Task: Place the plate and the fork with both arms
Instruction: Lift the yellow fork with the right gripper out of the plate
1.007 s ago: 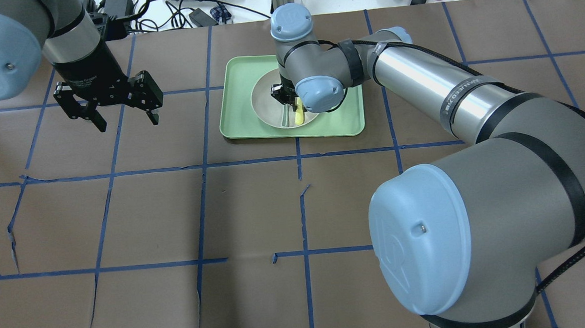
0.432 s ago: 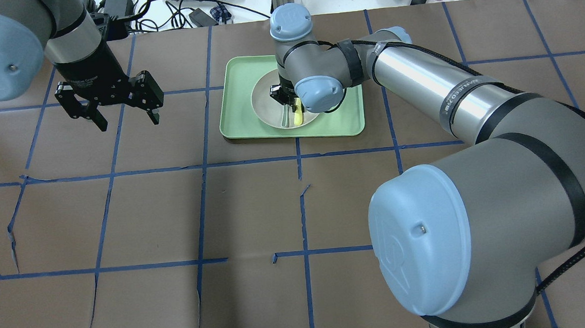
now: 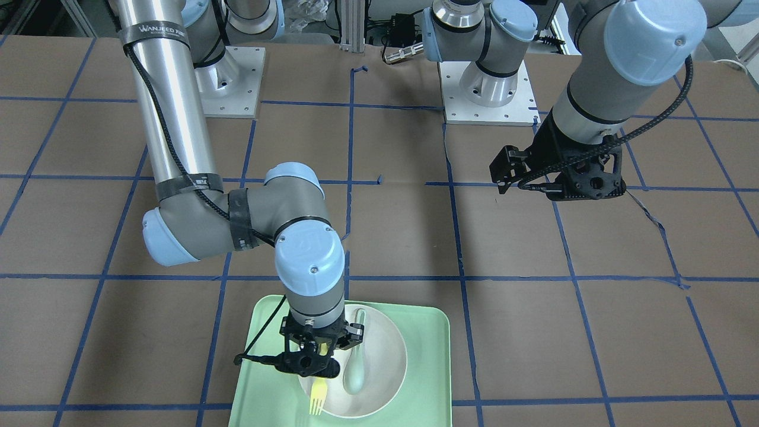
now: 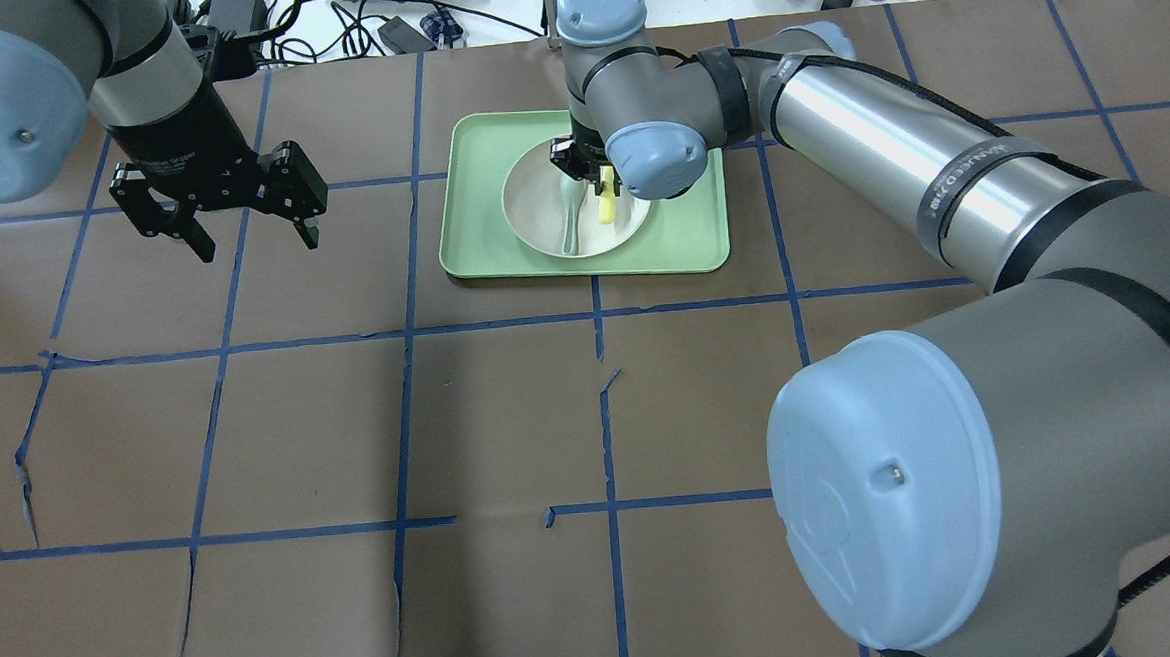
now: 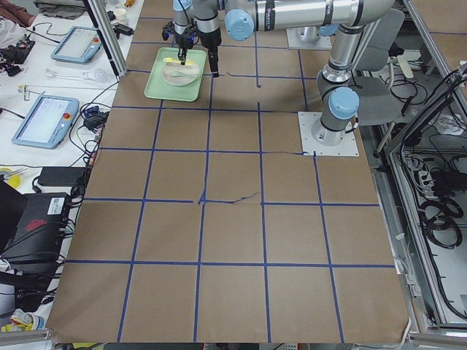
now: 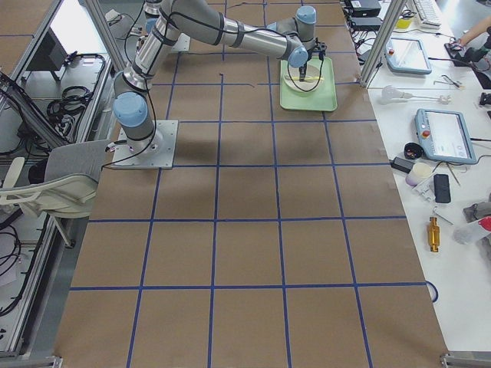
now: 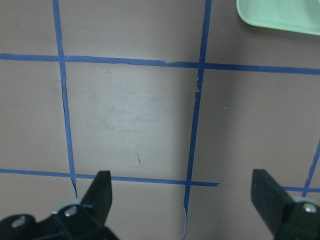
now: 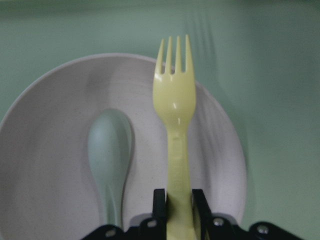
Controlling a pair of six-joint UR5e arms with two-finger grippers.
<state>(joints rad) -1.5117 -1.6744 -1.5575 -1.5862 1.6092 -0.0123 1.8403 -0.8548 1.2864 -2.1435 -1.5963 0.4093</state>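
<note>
Right gripper (image 8: pixel 178 202) pressed onto the handle of the fork (image 8: pixel 175 105), pinching it low on the handle, near the end. The tines stick out past the rim of the plate (image 8: pixel 55 170). Fork judged lifted clear of the plate, though the height cannot be read. Plate sits in the green tray (image 4: pixel 475 234) at the middle of the far edge of the worktop (image 4: pixel 509 413), with a grey-green spoon (image 8: pixel 110 145) lying in it just beside the fork's line. Left gripper (image 4: pixel 256 248) spread wide and empty, hovering over bare worktop on the left side, well apart from the tray. Step judged: fork carry-off under way, plate not yet taken. Risks: the grip is narrow on smooth plastic, so a fast swing could let the fork pivot or slide out. A low exit path could clip the spoon or the plate rim and shove the plate. When the left gripper takes the shallow rim, any tilt would let the loose spoon slide off. Both arms over one tray risk wrist contact.
</note>
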